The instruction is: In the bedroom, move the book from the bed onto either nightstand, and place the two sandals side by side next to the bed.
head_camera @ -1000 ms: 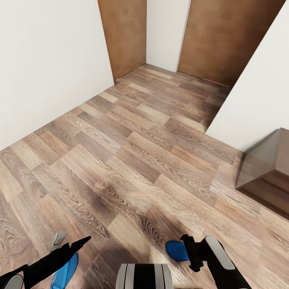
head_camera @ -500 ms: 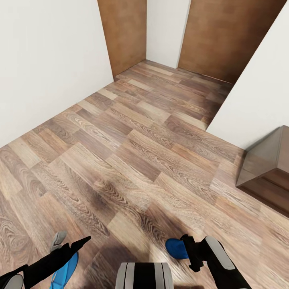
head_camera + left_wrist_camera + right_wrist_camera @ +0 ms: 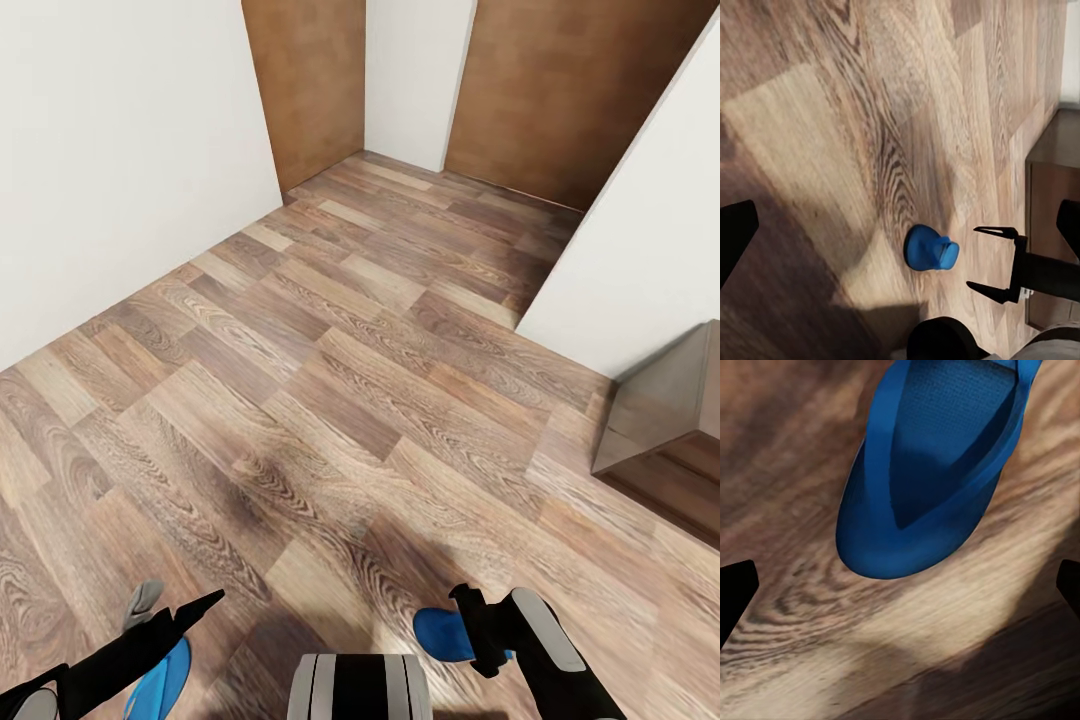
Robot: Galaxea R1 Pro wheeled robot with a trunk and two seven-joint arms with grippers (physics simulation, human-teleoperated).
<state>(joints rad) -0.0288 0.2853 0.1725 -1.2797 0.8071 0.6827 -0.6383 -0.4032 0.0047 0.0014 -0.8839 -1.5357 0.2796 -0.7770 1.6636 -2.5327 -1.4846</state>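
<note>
Wood-plank flooring [image 3: 330,400] in mixed brown tones runs between plain white walls [image 3: 120,150] toward two flat brown door panels [image 3: 560,90] at the far end. I am low over that floor with both arms down, because the bright blue flat flip-flops lie right at my base.

One blue sandal [image 3: 937,472] lies sole-down on the planks straight ahead of my right fingers [image 3: 997,229]. They are spread wide and hold nothing, lined up on its rounded end, which looks to me like the setup for a pick. The other blue sandal [image 3: 160,680] lies under my left arm, close beside my left fingers [image 3: 195,607]. Those are also spread wide and empty, their dark tips sitting at the far edges of the left wrist view.

Much is cut off. The left sandal is half covered by my own arm and the picture's edge, so I cannot read its straps or which way it points. The right sandal's strap end runs out of the right wrist view. At the right stands a dark brown wooden cabinet [image 3: 670,430], only its corner in view. I cannot tell whether it is a nightstand or some longer piece.
</note>
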